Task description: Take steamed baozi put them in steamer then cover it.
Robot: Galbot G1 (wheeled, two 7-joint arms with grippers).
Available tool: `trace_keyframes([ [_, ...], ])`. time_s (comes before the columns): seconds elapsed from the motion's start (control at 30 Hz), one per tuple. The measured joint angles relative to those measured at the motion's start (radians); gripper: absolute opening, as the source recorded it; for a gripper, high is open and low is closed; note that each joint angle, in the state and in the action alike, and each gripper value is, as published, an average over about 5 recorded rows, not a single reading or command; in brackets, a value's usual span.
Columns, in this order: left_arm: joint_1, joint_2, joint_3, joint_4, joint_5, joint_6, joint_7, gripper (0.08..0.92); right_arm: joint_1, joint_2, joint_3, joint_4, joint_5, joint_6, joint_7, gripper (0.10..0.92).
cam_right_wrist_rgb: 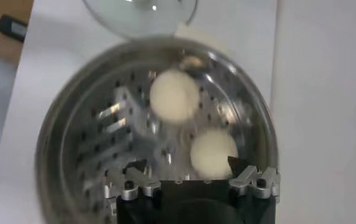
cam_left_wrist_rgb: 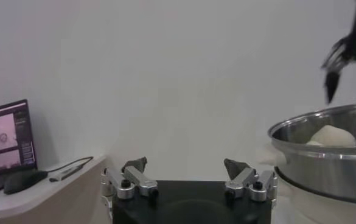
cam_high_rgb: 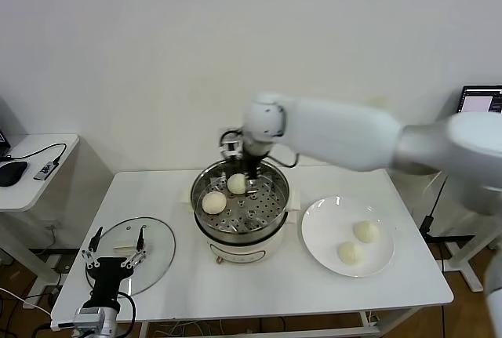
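The steel steamer point(cam_high_rgb: 271, 228) stands mid-table on its cream base. Two baozi lie on its perforated tray, one at the left point(cam_high_rgb: 213, 202) and one at the back point(cam_high_rgb: 237, 183). My right gripper point(cam_high_rgb: 245, 172) hangs open just above the back baozi point(cam_right_wrist_rgb: 213, 152); the other baozi point(cam_right_wrist_rgb: 174, 96) lies farther off. Two more baozi point(cam_high_rgb: 366, 231) point(cam_high_rgb: 350, 252) sit on the white plate point(cam_high_rgb: 321, 228). The glass cover point(cam_high_rgb: 157, 248) lies flat on the table at the left. My left gripper point(cam_high_rgb: 116, 253) is open and empty over the cover's near side.
A side table point(cam_high_rgb: 31, 189) with cables and a mouse stands at the far left. A monitor point(cam_high_rgb: 480, 100) is at the far right. In the left wrist view the steamer point(cam_left_wrist_rgb: 324, 158) is at one side, with my right gripper point(cam_left_wrist_rgb: 342, 61) above it.
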Motion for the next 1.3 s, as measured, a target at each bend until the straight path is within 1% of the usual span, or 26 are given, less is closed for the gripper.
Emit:
trace_keyframes([
  [0.2, 0.007, 0.002, 0.008, 0.001, 0.008, -0.001, 0.001, 0.823, 0.02, -0.223, -0.029, 0.135, -0.076, 0.042, -0.043, 0.823],
  [0.37, 0.014, 0.004, 0.009, 0.003, 0.009, -0.007, 0.005, 0.823, -0.008, -0.386, -0.032, 0.213, -0.149, 0.079, -0.057, 0.823],
  [0.6, 0.024, -0.006, 0.014, 0.01, 0.018, -0.018, 0.007, 0.823, -0.13, -0.539, 0.016, 0.261, -0.249, 0.13, -0.052, 0.823],
  [0.93, 0.034, -0.018, 0.012, 0.013, 0.036, -0.022, 0.005, 0.823, -0.407, -0.612, 0.197, 0.253, -0.365, 0.17, -0.022, 0.823],
  [1.3, 0.036, -0.019, 0.006, 0.025, 0.04, -0.027, 0.005, 0.823, -0.64, -0.585, 0.357, 0.163, -0.438, 0.206, 0.012, 0.823],
])
